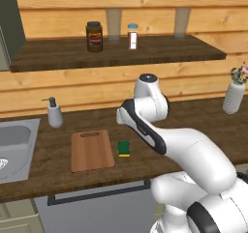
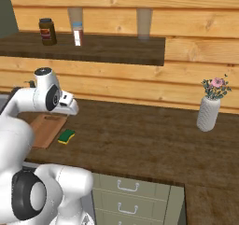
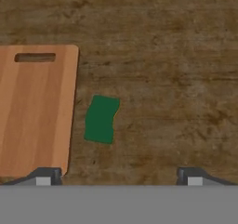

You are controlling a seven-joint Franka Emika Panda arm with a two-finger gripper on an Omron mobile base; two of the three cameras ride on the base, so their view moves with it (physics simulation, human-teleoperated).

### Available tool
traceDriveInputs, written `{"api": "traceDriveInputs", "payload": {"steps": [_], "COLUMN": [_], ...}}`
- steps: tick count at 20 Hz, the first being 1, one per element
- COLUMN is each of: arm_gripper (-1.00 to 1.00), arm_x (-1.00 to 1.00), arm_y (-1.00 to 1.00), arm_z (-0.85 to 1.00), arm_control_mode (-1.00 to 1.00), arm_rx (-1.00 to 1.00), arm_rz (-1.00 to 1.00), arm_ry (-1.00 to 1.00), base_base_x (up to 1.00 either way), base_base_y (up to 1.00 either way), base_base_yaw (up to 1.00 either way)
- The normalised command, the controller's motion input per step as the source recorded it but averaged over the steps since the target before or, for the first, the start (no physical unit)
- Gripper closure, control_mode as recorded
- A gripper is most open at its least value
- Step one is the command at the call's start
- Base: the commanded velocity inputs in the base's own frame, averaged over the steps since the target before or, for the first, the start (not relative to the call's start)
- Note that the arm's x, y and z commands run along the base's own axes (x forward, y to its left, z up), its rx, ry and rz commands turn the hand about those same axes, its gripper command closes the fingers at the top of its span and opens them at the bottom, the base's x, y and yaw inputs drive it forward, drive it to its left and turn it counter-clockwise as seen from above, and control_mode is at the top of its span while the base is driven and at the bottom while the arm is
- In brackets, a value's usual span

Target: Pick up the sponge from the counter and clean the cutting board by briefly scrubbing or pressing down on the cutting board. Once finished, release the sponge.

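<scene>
Matt wood-grain counter (image 3: 162, 56), smooth reddish wooden cutting board (image 3: 32, 111), steel sink (image 1: 14, 145).

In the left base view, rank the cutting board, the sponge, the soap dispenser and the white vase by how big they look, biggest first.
1. cutting board, clearly largest.
2. white vase and soap dispenser: they look close in size, and they stand at different distances from the camera, so I won't rank them.
3. sponge, smallest.

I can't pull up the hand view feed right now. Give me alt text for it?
Looking down at the dark brown wood-grain counter, a small sponge with a dark green top lies just right of the reddish-brown wooden cutting board with a slot handle, apart from it. The open gripper hangs above, its fingertips spread wide, holding nothing.
</scene>
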Motion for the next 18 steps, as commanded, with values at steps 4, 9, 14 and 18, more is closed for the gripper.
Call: {"api": "traceDriveInputs", "payload": {"steps": [4, 9, 14, 18], "arm_gripper": [-1.0, -1.0, -1.0, -1.0], "arm_x": [0.16, 0.19, 0.05, 0.14], "arm_y": [0.21, 0.22, 0.07, 0.04], "arm_z": [-0.6, -0.55, -0.38, -0.34], "arm_control_mode": [-1.0, -1.0, -1.0, -1.0], "arm_rx": [0.0, 0.0, 0.0, 0.0], "arm_rz": [0.0, -0.01, -0.08, -0.07], "arm_ry": [0.0, 0.0, 0.0, 0.0], "base_base_x": [0.0, 0.0, 0.0, 0.0], "base_base_y": [0.0, 0.0, 0.0, 0.0], "base_base_yaw": [0.0, 0.0, 0.0, 0.0]}}
